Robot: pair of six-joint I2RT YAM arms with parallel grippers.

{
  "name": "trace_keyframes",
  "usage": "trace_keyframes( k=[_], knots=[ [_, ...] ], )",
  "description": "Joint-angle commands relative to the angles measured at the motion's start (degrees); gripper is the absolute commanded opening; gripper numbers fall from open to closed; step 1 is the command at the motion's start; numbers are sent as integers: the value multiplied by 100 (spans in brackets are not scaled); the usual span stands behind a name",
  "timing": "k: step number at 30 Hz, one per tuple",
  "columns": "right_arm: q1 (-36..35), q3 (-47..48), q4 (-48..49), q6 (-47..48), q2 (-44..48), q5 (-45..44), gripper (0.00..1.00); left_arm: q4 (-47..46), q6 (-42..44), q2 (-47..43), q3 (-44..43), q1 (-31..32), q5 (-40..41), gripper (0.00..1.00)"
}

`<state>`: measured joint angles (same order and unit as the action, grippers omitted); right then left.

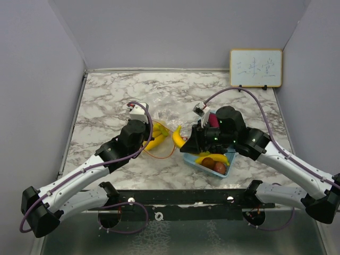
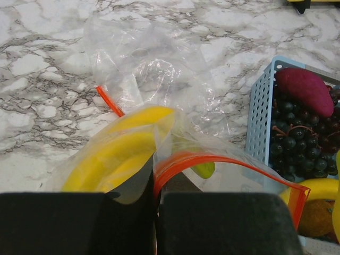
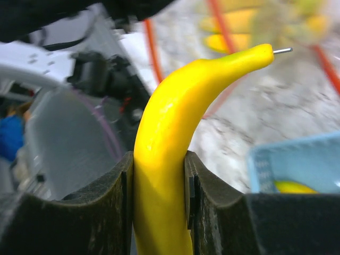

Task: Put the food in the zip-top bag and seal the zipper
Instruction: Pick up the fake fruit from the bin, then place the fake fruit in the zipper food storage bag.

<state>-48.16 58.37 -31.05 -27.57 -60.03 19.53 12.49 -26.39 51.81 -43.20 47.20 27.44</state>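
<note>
A clear zip-top bag [image 2: 159, 79] with an orange zipper [image 2: 212, 159] lies on the marble table, with yellow bananas [image 2: 117, 149] inside it. My left gripper [image 2: 155, 212] is shut on the bag's zipper edge and holds the mouth up. My right gripper [image 3: 159, 186] is shut on a single yellow banana [image 3: 170, 143], held in the air between the bag and the basket; it also shows in the top view [image 1: 178, 137]. Dark purple grapes [image 2: 297, 138] and the magenta oblong piece [image 2: 305, 87] lie in the basket. A small red round fruit [image 1: 220, 168] sits at the basket's near end.
The light blue plastic basket [image 2: 260, 111] stands right of the bag, holding more yellow bananas [image 1: 212, 158] and a brown round fruit [image 1: 207, 162]. A small whiteboard [image 1: 255, 68] leans on the back wall at right. Grey walls enclose the table.
</note>
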Motion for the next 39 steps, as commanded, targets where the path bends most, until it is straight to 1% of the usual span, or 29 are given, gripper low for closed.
trace_keyframes(
  k=[1, 5, 11, 14, 18, 20, 22, 24, 27, 31, 34, 39],
  knots=[
    [-88, 153, 1078, 256, -289, 2106, 3, -35, -97, -3, 13, -44, -136, 0],
    [-132, 240, 1463, 226, -646, 2135, 3, -70, -104, -12, -2, -40, -181, 0],
    [-132, 666, 1400, 216, -1516, 1133, 3, -136, -112, -37, -90, -38, -331, 0],
    [-132, 1066, 1238, 107, -2010, 680, 5, -197, -124, -47, -90, -41, -421, 0],
    [-147, 1476, 1000, 42, -2612, 312, 7, -240, -156, -33, -88, -39, -528, 0],
    [-198, 1569, 959, 7, -2763, 43, 10, -275, -170, -30, -71, -38, -563, 0],
    [-310, 1761, 656, 77, -2891, -491, 15, -288, -197, -25, -61, -37, -573, 0],
    [-359, 1807, 505, 150, -2922, -698, 21, -297, -199, -29, -53, -38, -573, 0],
    [-376, 1650, 578, 173, -2810, -624, 23, -332, -186, 1, -43, -37, -557, 0],
    [-521, 1582, 520, 206, -2622, -559, 16, -354, -147, 93, -24, -40, -469, 0],
    [-663, 1557, 465, 307, -2484, -343, 13, -394, -65, 170, -17, -45, -383, 0],
    [-942, 1513, 71, 603, -2217, -392, 11, -276, 89, 285, -209, -55, -217, 0]
  ],
)
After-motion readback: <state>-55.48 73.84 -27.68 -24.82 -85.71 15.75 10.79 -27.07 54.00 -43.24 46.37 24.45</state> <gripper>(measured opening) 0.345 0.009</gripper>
